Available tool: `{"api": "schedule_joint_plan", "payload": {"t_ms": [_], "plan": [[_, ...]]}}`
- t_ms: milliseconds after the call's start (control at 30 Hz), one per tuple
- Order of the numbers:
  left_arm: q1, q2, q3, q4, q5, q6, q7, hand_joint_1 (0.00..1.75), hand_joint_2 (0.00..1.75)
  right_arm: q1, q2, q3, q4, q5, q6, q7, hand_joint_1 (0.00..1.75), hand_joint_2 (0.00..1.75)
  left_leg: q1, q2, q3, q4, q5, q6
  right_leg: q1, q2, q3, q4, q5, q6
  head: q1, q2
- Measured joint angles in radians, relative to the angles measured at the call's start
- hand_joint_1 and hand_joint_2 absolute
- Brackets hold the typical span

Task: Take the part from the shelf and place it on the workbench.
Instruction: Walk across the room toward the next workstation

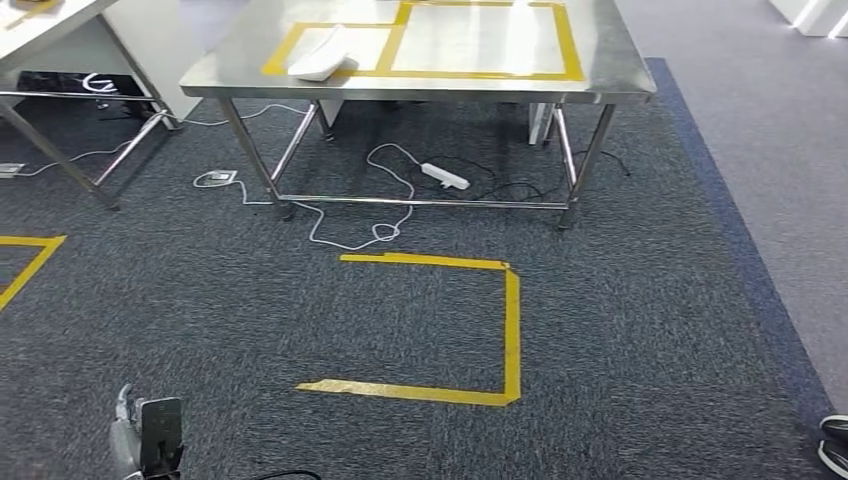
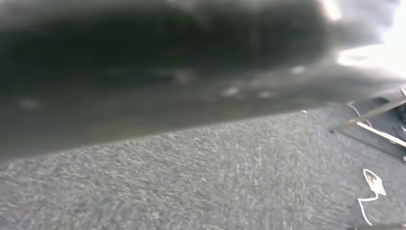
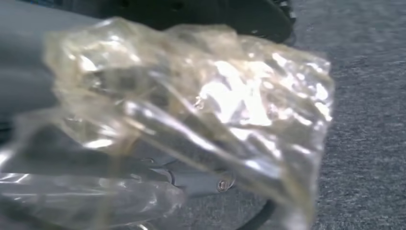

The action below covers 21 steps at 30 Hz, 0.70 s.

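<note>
A crinkled clear plastic bag (image 3: pixel 215 105) holding the part is gripped by my right hand (image 3: pixel 28 81), whose grey fingers (image 3: pixel 191 179) show through the film; the part inside is too blurred to make out. Ahead in the head view stands the steel workbench (image 1: pixel 600 80) with yellow-taped rectangles on its top. A white object (image 1: pixel 320 55) lies on the left rectangle. My left hand (image 1: pixel 145 440) hangs low at the bottom left above the carpet; how its fingers lie is unclear. The left wrist view is dark blur over carpet.
A yellow tape outline (image 1: pixel 512 330) marks the carpet before the workbench. A white power strip (image 1: pixel 445 177) and cables lie under it. Another table (image 1: pixel 40 30) stands far left. A person's shoe (image 1: pixel 835 440) is at the right edge.
</note>
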Motion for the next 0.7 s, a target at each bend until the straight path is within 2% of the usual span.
{"api": "schedule_joint_plan", "payload": {"t_ms": [33,67,100,133,167,200,233,267,333,367,433,467,500,533,567,600,633,667,700], "plan": [[0.000,0.000,-0.002,0.002,0.002,0.000,0.000,0.00,0.00,0.002,0.000,-0.001,0.000,0.000,0.001,0.000,0.00,0.00,0.001,0.008,-0.015,0.059,-0.028,-0.004,0.002,-0.016,-0.006,0.000,0.004,0.000,0.000,0.000],[0.002,0.000,-0.004,0.005,0.004,0.001,0.000,0.00,0.00,0.004,0.000,-0.001,0.000,0.001,0.001,0.000,0.00,0.00,0.002,0.012,-0.016,0.091,-0.037,-0.006,0.003,-0.030,-0.011,0.001,0.007,0.000,0.000,0.000],[0.003,0.000,-0.005,0.007,0.005,0.001,0.000,0.00,0.00,0.005,0.000,-0.001,0.000,0.001,0.002,0.000,0.00,0.00,0.003,0.015,0.003,0.083,-0.026,-0.007,0.003,-0.043,-0.014,0.001,0.010,0.001,-0.001,0.000],[0.004,0.001,-0.006,0.009,0.007,0.002,0.000,0.00,0.00,0.004,0.000,-0.002,0.000,0.001,0.002,0.000,0.00,0.00,0.003,0.021,0.041,0.038,-0.003,-0.007,0.004,-0.056,-0.016,0.002,0.012,0.003,-0.001,0.000],[0.004,0.001,-0.008,0.010,0.008,0.002,0.000,0.00,0.00,0.004,0.000,-0.002,0.000,0.001,0.002,0.000,0.00,0.00,0.003,0.039,0.093,-0.034,0.022,-0.004,0.005,-0.068,-0.014,0.003,0.013,0.005,-0.001,0.000],[0.003,0.002,-0.009,0.011,0.008,0.002,0.000,0.00,0.00,0.003,0.000,-0.002,0.000,0.001,0.002,0.000,0.00,0.00,0.000,0.060,0.143,-0.108,0.037,0.001,0.007,-0.079,-0.014,0.006,0.013,0.008,-0.001,0.000],[0.002,0.002,-0.011,0.012,0.008,0.002,0.000,0.00,0.00,0.002,0.000,-0.002,0.000,0.002,0.002,0.000,0.00,0.00,-0.003,0.077,0.176,-0.163,0.045,0.008,0.010,-0.090,-0.015,0.009,0.013,0.012,0.000,0.000],[0.000,0.002,-0.012,0.012,0.008,0.003,0.000,0.00,0.00,0.001,0.000,-0.002,0.000,0.002,0.003,0.000,0.00,0.00,-0.006,0.088,0.193,-0.195,0.045,0.016,0.013,-0.099,-0.013,0.012,0.014,0.016,0.000,0.000],[0.002,0.002,-0.012,0.014,0.008,0.004,0.000,0.00,0.00,-0.004,0.000,-0.002,0.000,0.002,0.003,0.000,0.00,0.00,-0.008,0.077,0.186,-0.206,0.045,0.032,0.015,-0.117,-0.015,0.015,0.016,0.027,0.001,0.000],[0.004,0.002,-0.013,0.015,0.008,0.004,0.000,0.00,0.00,-0.006,0.000,-0.002,0.000,0.002,0.003,0.000,0.00,0.00,-0.006,0.069,0.182,-0.209,0.047,0.040,0.014,-0.109,-0.017,0.021,0.011,0.033,0.000,0.000],[0.003,0.002,-0.014,0.017,0.007,0.006,0.000,0.00,0.00,-0.008,0.000,-0.002,0.000,0.002,0.003,-0.001,0.00,0.00,-0.001,0.051,0.174,-0.214,0.057,0.054,0.009,-0.058,-0.047,0.077,-0.028,0.046,0.005,0.000],[0.002,0.002,-0.016,0.017,0.007,0.006,0.000,0.00,0.00,-0.007,0.000,-0.003,0.000,0.002,0.003,-0.001,0.00,0.00,0.001,0.041,0.169,-0.215,0.062,0.058,0.006,-0.026,-0.077,0.137,-0.062,0.052,0.008,0.000],[0.000,0.002,-0.017,0.018,0.007,0.006,0.000,0.00,0.00,-0.005,0.000,-0.003,0.000,0.002,0.003,-0.001,0.00,0.00,0.001,0.030,0.162,-0.214,0.066,0.061,0.003,-0.007,-0.112,0.210,-0.095,0.055,0.009,0.000],[0.000,0.001,-0.018,0.020,0.007,0.003,0.000,0.00,0.00,-0.003,0.000,-0.003,0.000,0.002,0.003,0.000,0.00,0.00,0.001,0.019,0.156,-0.214,0.069,0.062,0.002,0.001,-0.143,0.275,-0.119,0.057,0.009,0.000],[0.000,0.000,-0.019,0.026,0.008,-0.003,0.000,0.00,0.00,-0.001,0.000,-0.003,0.000,0.002,0.003,0.000,0.00,0.00,0.000,0.007,0.152,-0.213,0.072,0.061,0.002,0.003,-0.162,0.312,-0.124,0.058,0.009,0.000],[0.000,0.001,-0.018,0.036,0.011,-0.013,0.000,0.00,0.00,0.000,0.000,-0.004,0.000,0.002,0.003,-0.001,0.00,0.00,0.000,-0.006,0.149,-0.213,0.075,0.059,0.001,0.005,-0.162,0.311,-0.109,0.058,0.009,0.000],[-0.002,0.002,-0.018,0.051,0.015,-0.028,0.001,0.00,0.00,0.001,0.000,-0.004,0.000,0.003,0.003,-0.002,0.00,0.00,0.000,-0.020,0.148,-0.212,0.078,0.057,0.001,0.008,-0.141,0.266,-0.077,0.057,0.009,0.000],[-0.005,0.004,-0.017,0.071,0.020,-0.044,0.002,0.00,0.00,0.001,-0.001,-0.005,0.000,0.004,0.003,-0.004,0.00,0.00,0.001,-0.033,0.147,-0.212,0.080,0.054,-0.001,0.022,-0.105,0.194,-0.037,0.055,0.010,0.000],[-0.009,0.005,-0.017,0.092,0.024,-0.059,0.003,0.00,0.00,0.000,-0.002,-0.006,0.000,0.005,0.003,-0.007,0.00,0.00,-0.001,-0.044,0.145,-0.211,0.082,0.050,-0.003,0.044,-0.069,0.121,-0.008,0.052,0.010,0.000]]}}
